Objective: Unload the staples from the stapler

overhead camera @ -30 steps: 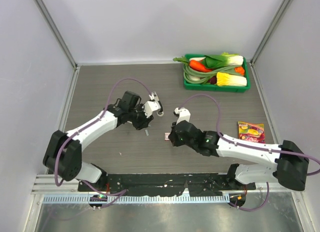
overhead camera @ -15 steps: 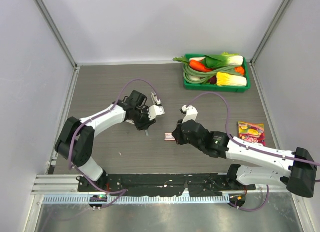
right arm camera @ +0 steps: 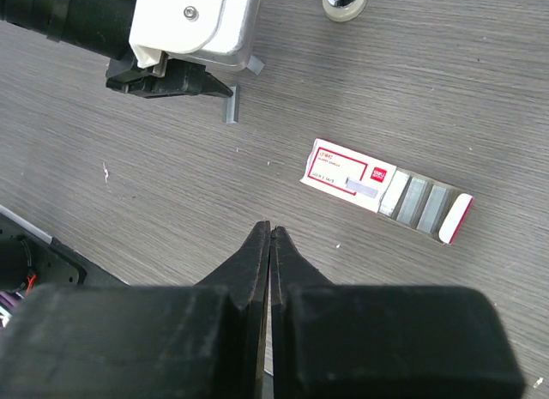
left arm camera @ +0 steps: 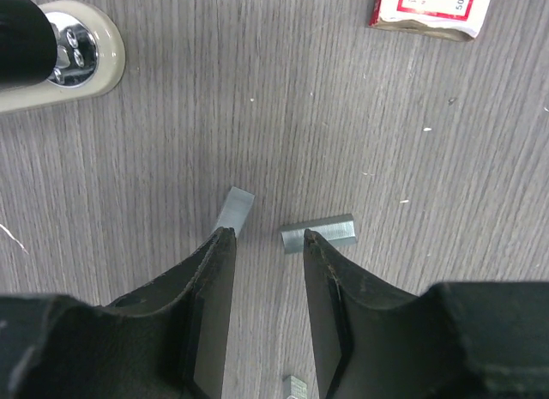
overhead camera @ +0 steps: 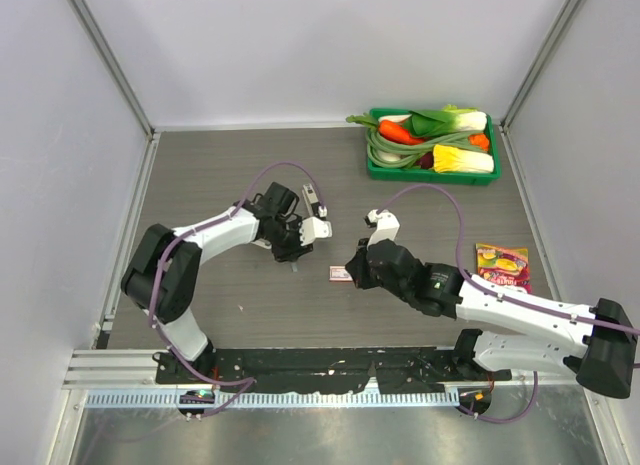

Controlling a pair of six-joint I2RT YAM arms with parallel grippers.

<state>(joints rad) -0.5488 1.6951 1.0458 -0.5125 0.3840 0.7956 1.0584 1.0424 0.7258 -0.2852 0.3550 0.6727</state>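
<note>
Now left pincer [left arm camera: 268, 234] parted beside staples [left arm camera: 319, 233], lowered; right pincer [right arm camera: 270, 230] clenched, empty.

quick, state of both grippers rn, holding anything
left gripper: open, holding nothing, fingertips beside loose staples on the table.
right gripper: closed, holding nothing.

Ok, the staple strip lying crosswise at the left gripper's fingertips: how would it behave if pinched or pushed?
The staple strip looks tiny and thin, so probably light and apt to slide. Smooth metal, likely slippery; a hard pinch might snap it.
</note>
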